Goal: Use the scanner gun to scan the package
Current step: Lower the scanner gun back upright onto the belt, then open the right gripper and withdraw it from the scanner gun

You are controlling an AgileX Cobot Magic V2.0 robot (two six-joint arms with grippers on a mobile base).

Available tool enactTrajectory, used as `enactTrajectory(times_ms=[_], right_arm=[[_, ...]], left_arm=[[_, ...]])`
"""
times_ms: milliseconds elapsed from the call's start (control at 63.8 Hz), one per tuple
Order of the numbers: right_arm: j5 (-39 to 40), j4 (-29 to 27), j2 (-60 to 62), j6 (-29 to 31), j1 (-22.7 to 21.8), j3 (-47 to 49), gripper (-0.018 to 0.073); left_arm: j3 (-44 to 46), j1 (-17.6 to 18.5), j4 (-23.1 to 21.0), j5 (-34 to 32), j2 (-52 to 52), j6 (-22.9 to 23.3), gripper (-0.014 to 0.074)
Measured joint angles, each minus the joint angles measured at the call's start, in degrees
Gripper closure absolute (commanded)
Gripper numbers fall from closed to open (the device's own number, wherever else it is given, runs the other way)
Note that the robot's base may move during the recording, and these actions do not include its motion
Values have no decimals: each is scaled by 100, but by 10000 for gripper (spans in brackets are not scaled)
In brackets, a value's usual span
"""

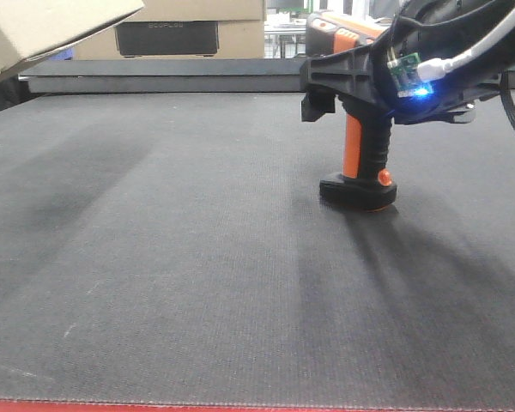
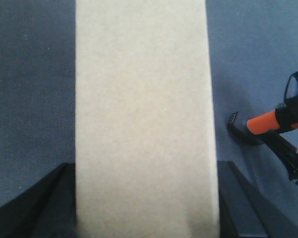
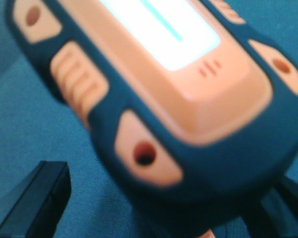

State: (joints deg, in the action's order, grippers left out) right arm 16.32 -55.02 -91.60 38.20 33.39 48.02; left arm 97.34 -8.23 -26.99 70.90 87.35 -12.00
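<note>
left tool (image 2: 141, 198) clamps package (image 2: 141, 119), held above tabletop's (image 1: 154, 257) far left corner. scanner gun (image 1: 360, 146) stands near far right edge; right tool (image 3: 161, 206) around it, grip unclear. aim gun squarely at package.

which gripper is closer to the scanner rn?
Right. The right gripper is at the scanner head; the left gripper holds the box, off to the scanner's side.

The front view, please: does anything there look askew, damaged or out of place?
Nothing stands out. The scanner stands upright, base on the mat, in the right gripper. The box hangs tilted at top left, but only because the left gripper holds it off the mat.
</note>
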Motion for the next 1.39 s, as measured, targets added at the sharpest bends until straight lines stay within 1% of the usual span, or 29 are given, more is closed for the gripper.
enactTrajectory(times_ms=[172,266,454,548,642,862,1097,1159,1222,1285,1300,1394], right_arm=[[0,-46,49,291,0,0,0],[23,-161,95,520,0,-9,0],[86,-880,195,1378,0,-9,0],[99,-1138,276,1639,0,-9,0],[99,-1297,444,1756,0,-74,0],[180,-1530,868,1766,0,-556,0],[-1,-1565,1509,1766,0,-796,3],[-46,-1565,1733,1766,0,-808,39],[-64,-1565,2001,1777,0,-806,126],[-64,-1565,2244,1786,0,-806,242],[-64,-1565,2307,1818,0,-806,293],[-64,-1565,2713,2026,0,-806,493]], left_arm=[[0,0,-46,0,0,0,708],[0,0,-103,0,0,0,708],[0,0,-168,0,0,0,708],[0,0,-168,0,0,0,708],[0,0,-168,0,0,0,708],[0,0,-212,0,0,0,708],[0,0,-212,0,0,0,708],[0,0,-212,0,0,0,708],[0,0,-212,0,0,0,708],[0,0,-212,0,0,0,708],[0,0,-212,0,0,0,708],[0,0,-212,0,0,0,708]])
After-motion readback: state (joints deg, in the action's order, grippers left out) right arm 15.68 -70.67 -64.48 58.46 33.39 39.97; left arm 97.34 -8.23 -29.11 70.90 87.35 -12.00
